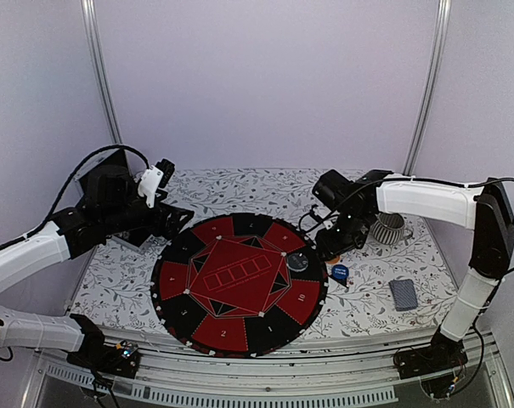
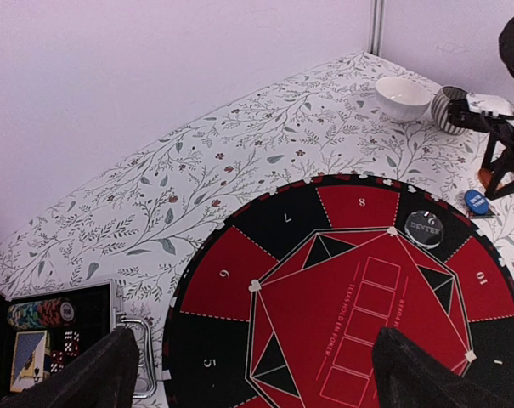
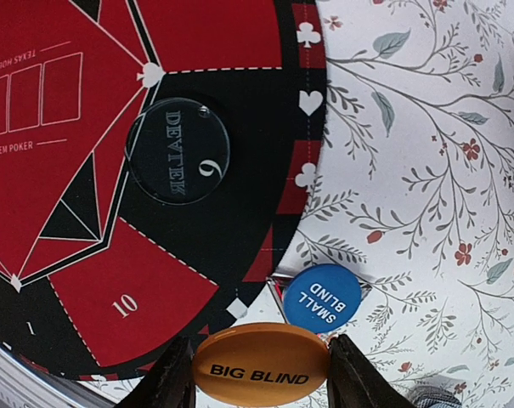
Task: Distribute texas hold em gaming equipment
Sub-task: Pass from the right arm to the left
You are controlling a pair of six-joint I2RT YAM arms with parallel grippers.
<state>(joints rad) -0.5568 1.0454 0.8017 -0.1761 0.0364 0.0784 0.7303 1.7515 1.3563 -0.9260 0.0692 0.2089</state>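
Observation:
My right gripper [image 3: 261, 378] is shut on an orange disc button marked BIG BLIND [image 3: 261, 364], held edge to edge just off the mat's rim. Beside it a blue SMALL BLIND disc [image 3: 322, 297] lies on the cloth over a small triangle marker [image 3: 276, 282]. A dark round DEALER disc [image 3: 177, 156] lies on the round red-black poker mat [image 1: 240, 285]. A grey-blue-backed card deck [image 1: 403, 293] lies at the right. In the top view the right gripper [image 1: 331, 246] is at the mat's right edge. My left gripper [image 2: 261, 382] is open and empty above the mat's left side.
An open black case [image 2: 44, 336] with chip stacks and dice lies left of the mat. A white bowl [image 2: 403, 96] and a ribbed grey cup [image 1: 391, 228] stand at the back right. White walls close off the back and sides.

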